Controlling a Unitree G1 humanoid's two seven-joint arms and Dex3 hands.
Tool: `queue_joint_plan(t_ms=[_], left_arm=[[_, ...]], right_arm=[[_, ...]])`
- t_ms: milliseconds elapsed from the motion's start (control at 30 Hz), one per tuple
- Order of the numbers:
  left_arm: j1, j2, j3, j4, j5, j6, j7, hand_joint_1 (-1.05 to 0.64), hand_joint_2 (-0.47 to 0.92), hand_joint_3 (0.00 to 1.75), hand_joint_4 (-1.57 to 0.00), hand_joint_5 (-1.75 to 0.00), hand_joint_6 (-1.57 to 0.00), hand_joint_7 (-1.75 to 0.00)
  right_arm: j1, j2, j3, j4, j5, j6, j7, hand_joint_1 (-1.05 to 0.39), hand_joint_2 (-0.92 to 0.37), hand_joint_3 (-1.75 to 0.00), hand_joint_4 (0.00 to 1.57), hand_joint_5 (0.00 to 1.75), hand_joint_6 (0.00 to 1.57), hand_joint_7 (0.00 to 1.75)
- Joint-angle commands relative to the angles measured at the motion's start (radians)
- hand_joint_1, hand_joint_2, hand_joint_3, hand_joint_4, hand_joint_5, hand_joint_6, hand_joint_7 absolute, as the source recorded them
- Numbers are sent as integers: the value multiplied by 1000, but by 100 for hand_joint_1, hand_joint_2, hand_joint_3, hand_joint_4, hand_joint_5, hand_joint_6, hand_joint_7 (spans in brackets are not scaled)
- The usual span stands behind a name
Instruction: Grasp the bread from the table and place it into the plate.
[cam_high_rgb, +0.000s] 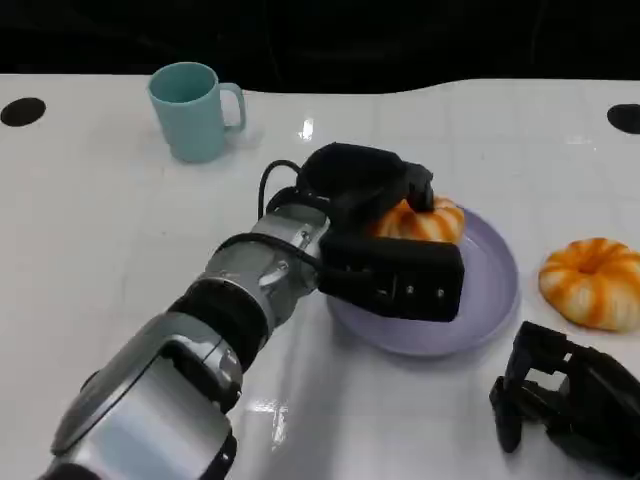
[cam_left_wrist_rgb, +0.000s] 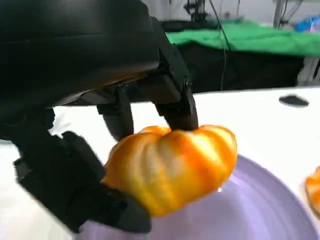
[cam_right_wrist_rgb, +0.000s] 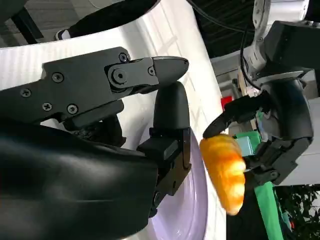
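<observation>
Table (cam_high_rgb: 120, 230) was glossy white, showing glare spots. Plate (cam_high_rgb: 495, 290) looked like smooth lavender plastic with a soft sheen. Bread (cam_left_wrist_rgb: 172, 167) had a shiny, ridged orange glaze. Mug (cam_high_rgb: 192, 110) was matt teal. Left hand (cam_high_rgb: 385, 235) was matt black plastic; forearm (cam_high_rgb: 250, 290) brushed silver metal.

The left hand (cam_high_rgb: 385, 235) and its forearm (cam_high_rgb: 240, 300) lie across the plate's (cam_high_rgb: 495, 290) left and near-left side, holding a bread (cam_high_rgb: 425, 220) above its far part, so that approach is blocked. To the plate's right a second bread (cam_high_rgb: 592, 282) sits just beside the rim. The right hand (cam_high_rgb: 560, 395) rests near the plate's near-right edge. A teal mug (cam_high_rgb: 192, 110) stands far left, well apart, with open tabletop (cam_high_rgb: 100, 220) around it.
</observation>
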Motion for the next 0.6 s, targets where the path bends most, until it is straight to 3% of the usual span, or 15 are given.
queue_joint_plan(t_ms=[33,100,133,200,600], left_arm=[[-34,16,-5,2,-11,17,-97,-84,92,38,-5,-43,-23,-5],[-34,19,-6,0,-11,18,-120,-88,92,41,-1,-36,-20,-3],[-33,23,-8,-2,-8,16,-130,-97,92,44,0,-20,-15,-3],[-32,27,-12,-3,-6,15,-145,-103,92,48,0,-10,-12,-2],[-1,105,-8,-92,-28,-20,-220,-105,92,53,-2,-11,-14,-4]], right_arm=[[21,-10,4,-15,-1,28,-14,-57,-92,-19,72,175,62,162],[20,-10,3,-15,3,31,-7,-57,-92,-19,72,175,63,162],[19,-11,3,-11,6,31,-4,-56,-92,-20,72,175,63,162],[17,-13,2,-6,7,30,0,-56,-92,-20,72,175,62,162],[17,-16,7,-3,-4,10,-13,-58,-92,-22,72,175,62,164]])
